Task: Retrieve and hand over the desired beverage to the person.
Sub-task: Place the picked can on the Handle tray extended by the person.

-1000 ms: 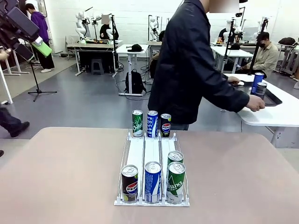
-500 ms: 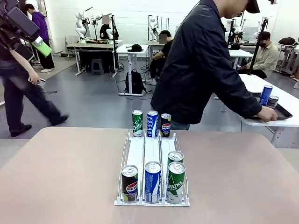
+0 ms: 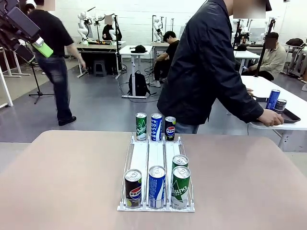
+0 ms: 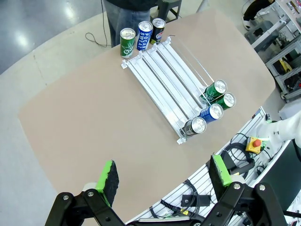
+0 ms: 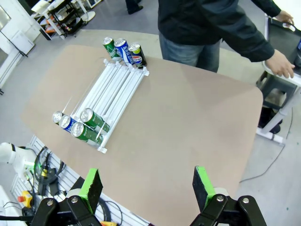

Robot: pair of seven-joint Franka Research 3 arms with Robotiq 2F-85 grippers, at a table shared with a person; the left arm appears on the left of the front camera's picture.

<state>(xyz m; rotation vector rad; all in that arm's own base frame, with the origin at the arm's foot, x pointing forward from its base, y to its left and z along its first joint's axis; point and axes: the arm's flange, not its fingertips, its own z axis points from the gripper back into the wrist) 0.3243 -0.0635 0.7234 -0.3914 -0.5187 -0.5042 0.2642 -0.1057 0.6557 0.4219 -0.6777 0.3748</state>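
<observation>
While both arms hang high over the table (image 3: 62, 177), I log my left gripper (image 4: 162, 176) spread wide with nothing between its green pads, and my right gripper (image 5: 146, 186) likewise agape and empty. Tabletop is matte beige with rounded corners, on a glossy grey floor in a white-walled lab. At centre lies a white three-lane rack (image 3: 156, 155) of slim rails: four cylindrical metal cans at my end, with a dark cola can (image 3: 133, 188) leftmost, and three more cans standing beyond its far end. Right of that, the person (image 3: 206, 67) in a dark jacket stands at the far edge, hand on a black tray (image 3: 290, 115) at the neighbouring white table.
</observation>
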